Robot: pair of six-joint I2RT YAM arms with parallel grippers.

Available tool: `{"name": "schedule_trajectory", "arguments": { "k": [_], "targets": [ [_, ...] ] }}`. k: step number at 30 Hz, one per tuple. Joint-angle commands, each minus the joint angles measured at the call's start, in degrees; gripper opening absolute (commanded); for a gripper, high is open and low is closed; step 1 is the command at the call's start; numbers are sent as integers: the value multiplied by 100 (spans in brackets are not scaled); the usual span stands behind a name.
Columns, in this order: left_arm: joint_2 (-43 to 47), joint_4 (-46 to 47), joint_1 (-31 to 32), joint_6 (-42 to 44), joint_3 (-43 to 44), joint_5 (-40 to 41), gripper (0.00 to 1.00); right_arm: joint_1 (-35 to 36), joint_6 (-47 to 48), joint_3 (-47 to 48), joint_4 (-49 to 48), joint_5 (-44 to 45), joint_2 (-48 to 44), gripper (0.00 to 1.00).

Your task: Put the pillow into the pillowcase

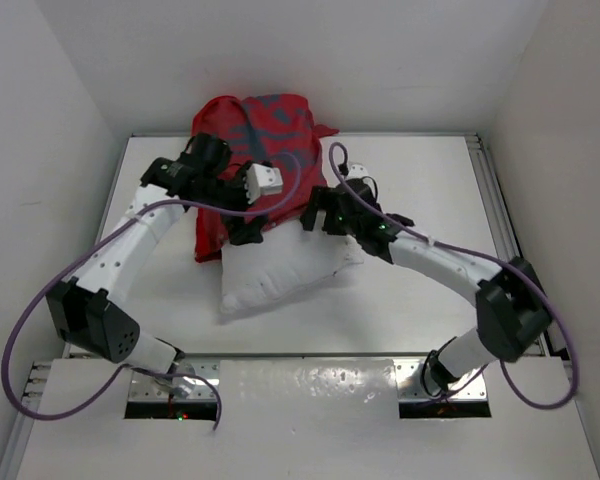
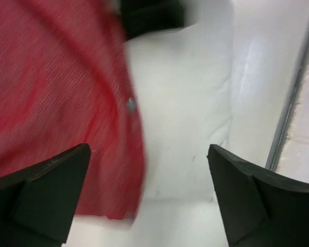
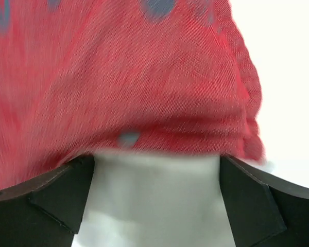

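The red pillowcase lies bunched at the back of the table, its near part draped over the far end of the white pillow. My left gripper is open over the pillowcase's left edge where it meets the pillow. In the left wrist view my left gripper has red fabric on the left and pillow on the right. My right gripper is open at the pillow's far right. In the right wrist view my right gripper straddles the white pillow, with the pillowcase hem just beyond.
White walls close in the table on the left, back and right. A metal rail runs along the right edge, and the one along the front edge shows in the left wrist view. Part of the right arm shows dark at the top of the left wrist view.
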State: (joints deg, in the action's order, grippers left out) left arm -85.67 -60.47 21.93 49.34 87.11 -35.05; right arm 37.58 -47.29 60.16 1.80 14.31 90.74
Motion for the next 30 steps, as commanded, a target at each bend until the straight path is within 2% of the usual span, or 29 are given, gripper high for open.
{"name": "schedule_trajectory", "arguments": {
  "k": [1,4,5,6,8,9,10,12,13,14,15,16,17,19,20,21,23,25,28,30],
  "targets": [
    [691,-27,-469,-47,-45,102,100,21,1940,-548,486,-1218,-986,99],
    [841,254,-890,-564,-246,698,100,-119,2784,-988,1067,-2218,-1803,97],
    [911,481,-1006,-818,-447,875,96,-207,3047,-1128,1172,-2648,-2206,95],
    [929,570,-1146,-917,-562,1112,71,-251,3128,-1173,1304,-2783,-2384,91],
    [886,851,-1524,-1242,-818,1272,30,-453,3225,-1314,1323,-2959,-2796,56],
    [842,913,-1656,-1338,-879,1316,2,-549,3235,-1340,1270,-3029,-2903,36],
    [780,957,-1883,-1461,-967,1342,0,-759,3209,-1384,1235,-3074,-2982,9],
    [535,958,-2026,-1524,-1012,1360,0,-1015,2920,-1419,946,-2969,-3062,11],
    [429,958,-2131,-1620,-1038,1369,10,-1364,2666,-1454,788,-2777,-3045,33],
    [219,993,-2175,-1690,-1056,1413,23,-1585,2394,-1516,639,-2627,-3001,40],
    [130,1010,-2193,-1726,-1056,1465,54,-1805,1860,-1516,341,-2678,-2809,46],
    [34,1115,-2341,-1857,-1108,1518,64,-2277,1559,-1507,216,-2757,-2642,54],
    [-115,1203,-2360,-1936,-1143,1623,75,-2517,938,-1464,6,-2853,-2449,54],
    [-326,1396,-2457,-2138,-1266,1624,83,-2999,477,-1202,-145,-3528,-1685,58],
    [-406,1415,-2466,-2183,-1275,1563,85,-3107,144,-1113,-467,-3862,-1413,66],
    [-503,1432,-2475,-2201,-1293,1423,97,-3169,-24,-1060,-931,-4161,-1140,70],
    [-748,1520,-2492,-2288,-1319,1334,100,-3222,-472,-928,-1391,-4471,-480,73],
    [-1020,1590,-2501,-2350,-1346,1404,100,-3144,-518,-762,-1753,-4306,-42,79],
    [-1363,1678,-2562,-2307,-1407,1738,98,-3003,-194,-376,-1412,-3805,547,84],
    [-1522,1644,-2606,-2184,-1451,1695,93,-2959,-79,-163,-1218,-3847,926,85]
  ]
}}
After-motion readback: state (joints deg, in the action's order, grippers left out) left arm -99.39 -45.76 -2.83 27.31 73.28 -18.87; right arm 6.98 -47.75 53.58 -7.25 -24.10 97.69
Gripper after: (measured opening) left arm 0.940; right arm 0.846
